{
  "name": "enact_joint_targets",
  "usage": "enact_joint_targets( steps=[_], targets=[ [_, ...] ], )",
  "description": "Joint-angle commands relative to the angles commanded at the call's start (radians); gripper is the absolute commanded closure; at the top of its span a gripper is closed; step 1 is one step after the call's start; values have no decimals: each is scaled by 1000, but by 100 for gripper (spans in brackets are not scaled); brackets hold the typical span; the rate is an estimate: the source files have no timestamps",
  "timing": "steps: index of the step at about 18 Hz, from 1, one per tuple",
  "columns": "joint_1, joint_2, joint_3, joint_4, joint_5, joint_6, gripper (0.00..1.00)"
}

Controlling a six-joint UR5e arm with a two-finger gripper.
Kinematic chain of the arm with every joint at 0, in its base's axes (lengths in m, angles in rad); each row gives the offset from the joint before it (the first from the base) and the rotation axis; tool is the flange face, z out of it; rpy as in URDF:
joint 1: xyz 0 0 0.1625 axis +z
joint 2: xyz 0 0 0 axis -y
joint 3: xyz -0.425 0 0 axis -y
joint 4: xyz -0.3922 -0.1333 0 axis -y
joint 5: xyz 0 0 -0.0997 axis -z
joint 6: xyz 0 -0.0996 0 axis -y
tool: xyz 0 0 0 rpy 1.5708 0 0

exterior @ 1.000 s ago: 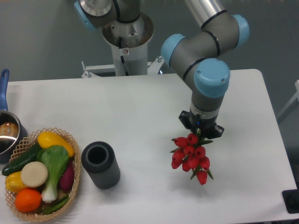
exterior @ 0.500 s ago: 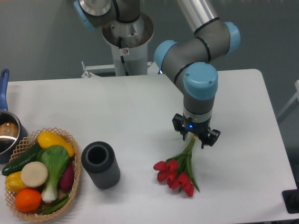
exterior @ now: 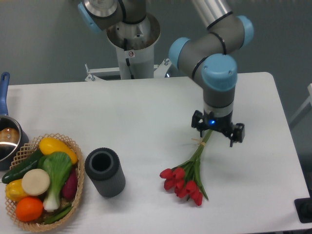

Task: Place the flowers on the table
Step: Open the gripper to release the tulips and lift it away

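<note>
White table (exterior: 122, 122) bears flowers (exterior: 187, 175) beneath end effector (exterior: 217, 132).

Single fixed camera, mounted high in front of the table (exterior: 122, 112), facing down and toward the robot base (exterior: 132, 39) at the far edge. The view takes in nearly the whole tabletop from moderate range; the left and near edges are cropped, cutting off part of the saucepan (exterior: 7, 139). There is no second view to overlap it.
</note>
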Motion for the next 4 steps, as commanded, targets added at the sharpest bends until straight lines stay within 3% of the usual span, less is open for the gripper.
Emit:
enact_joint_targets(
  steps=[4],
  targets=[
    [49, 11, 2, -6, 3, 103, 0]
  ],
)
